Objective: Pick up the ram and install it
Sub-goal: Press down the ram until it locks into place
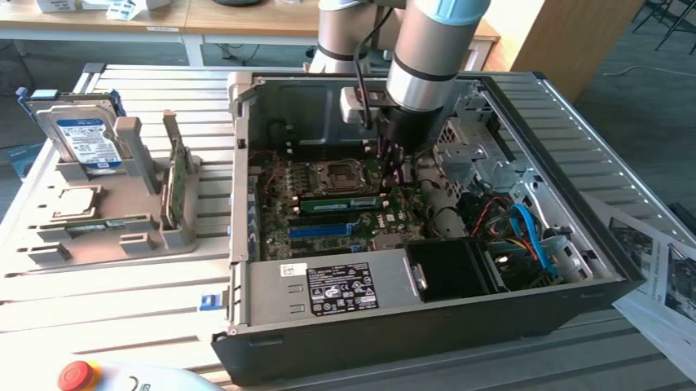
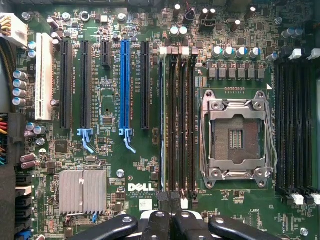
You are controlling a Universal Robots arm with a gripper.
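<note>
Exterior view: the arm is reaching down into the open PC case (image 1: 435,326), which is sitting on the slatted table (image 1: 130,285). The gripper (image 1: 392,171) is hanging low over the motherboard, jaws clenched together. The ram (image 1: 339,204) is standing upright in a memory slot, between the CPU socket (image 1: 332,175) and the blue slot (image 1: 326,230). The gripper is standing just beside the ram's end toward the exterior view's right; cannot tell if it is touching. On the exterior view's left, the grey fixture (image 1: 130,236) is holding a hard drive (image 1: 78,134) and a green card (image 1: 174,183), both standing upright. A red button (image 1: 78,375) is showing at the near edge. Wrist view: the camera is looking straight down on the motherboard (image 2: 107,95). The gripper (image 2: 168,216) is showing its black fingers (image 2: 156,222) pressed together, just past one end of the memory slots (image 2: 182,120). The ram (image 2: 162,120) is showing edge-on as a thin strip in the slot farthest from the CPU socket (image 2: 235,135). The blue slot (image 2: 125,85), a white slot (image 2: 44,75) and a finned heatsink (image 2: 82,191) are lying on the ram's other side.
</note>
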